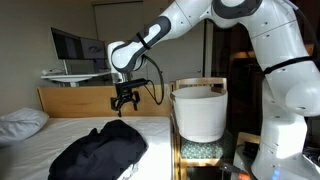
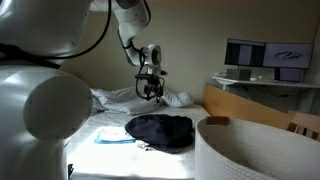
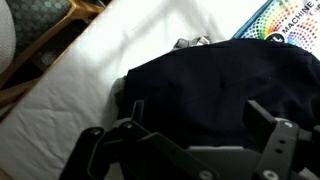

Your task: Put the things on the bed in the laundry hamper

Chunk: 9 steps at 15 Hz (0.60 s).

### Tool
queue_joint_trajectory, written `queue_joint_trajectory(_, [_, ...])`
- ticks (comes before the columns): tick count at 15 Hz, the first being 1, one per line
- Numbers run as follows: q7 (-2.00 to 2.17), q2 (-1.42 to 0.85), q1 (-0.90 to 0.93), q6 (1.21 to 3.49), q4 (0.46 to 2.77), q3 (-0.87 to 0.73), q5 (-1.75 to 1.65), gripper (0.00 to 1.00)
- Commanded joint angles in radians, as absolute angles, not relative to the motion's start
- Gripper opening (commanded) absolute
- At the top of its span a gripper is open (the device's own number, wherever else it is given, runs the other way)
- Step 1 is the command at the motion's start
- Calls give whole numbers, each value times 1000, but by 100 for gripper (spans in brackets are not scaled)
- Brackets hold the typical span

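- Hovering above the bed (image 1: 62, 128) in an exterior view, the gripper (image 1: 124, 98) pointed straight down with its jaws spread wide and nothing between them, a stance that suited a top grab on soft cloth.
- The large black garment (image 1: 100, 150) lay bunched in a heap near the bed's front edge, below the gripper and apart from it.
- The laundry hamper (image 1: 198, 115) stood just beside the bed's side edge with its mouth up, so any carry would likely be short. The white pillow (image 1: 20, 122) rested by the opposite edge, well apart from the heap.
- In an exterior view, the gripper (image 2: 150, 92) hung clear of the sheet, beyond the black garment (image 2: 160, 131) and touching nothing. The hamper's rim (image 2: 250, 140) filled the near corner of that view.
- In the wrist view, the open fingers (image 3: 135, 112) framed the black garment (image 3: 210, 85) from above, probably lined up for a descent onto its bulk.
- A small grey garment (image 3: 192, 43) peeked out at the black one's far edge, on the white sheet (image 3: 80, 80). The white garment could not be picked out.
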<state>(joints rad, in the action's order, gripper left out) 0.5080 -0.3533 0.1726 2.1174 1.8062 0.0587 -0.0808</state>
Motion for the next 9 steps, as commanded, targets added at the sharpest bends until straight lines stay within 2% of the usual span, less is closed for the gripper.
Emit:
queue_joint_trajectory(1, [581,-435,236,2211,1750,29,-178,100])
queue_joint_trajectory(5, [621,-534,287,2277,1682,3,-220,100])
queue_joint_trajectory(9, [611,-588,304,2229,1635,-16,-194,100])
